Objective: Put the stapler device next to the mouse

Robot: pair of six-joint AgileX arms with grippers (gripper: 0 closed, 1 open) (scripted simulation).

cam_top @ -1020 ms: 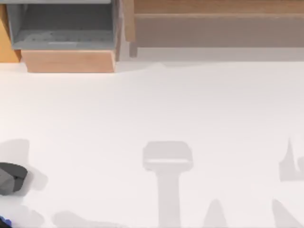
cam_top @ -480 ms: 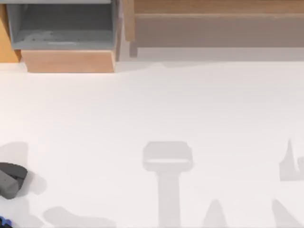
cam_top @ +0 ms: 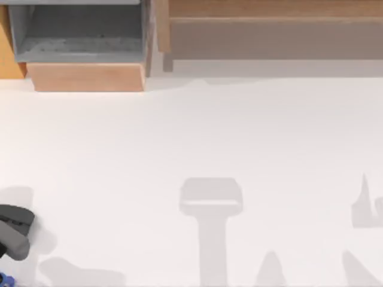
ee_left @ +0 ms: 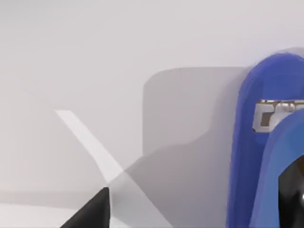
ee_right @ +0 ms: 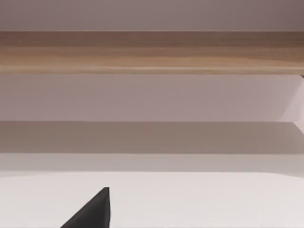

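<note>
White counter [cam_top: 191, 137]: stapler device [cam_top: 5, 278] at lower-left corner, just below mouse [cam_top: 15, 230], nearest my left arm; tool state unreadable.

- A white tabletop [cam_top: 191, 137] spreads wide and bare, with soft grey shadows lying across it.
- At the far left corner of the tabletop stands a wooden box [cam_top: 84, 75] with a grey open compartment [cam_top: 78, 30].
- Just beside that box, a long wooden shelf [cam_top: 269, 12] runs along the tabletop's far edge.
</note>
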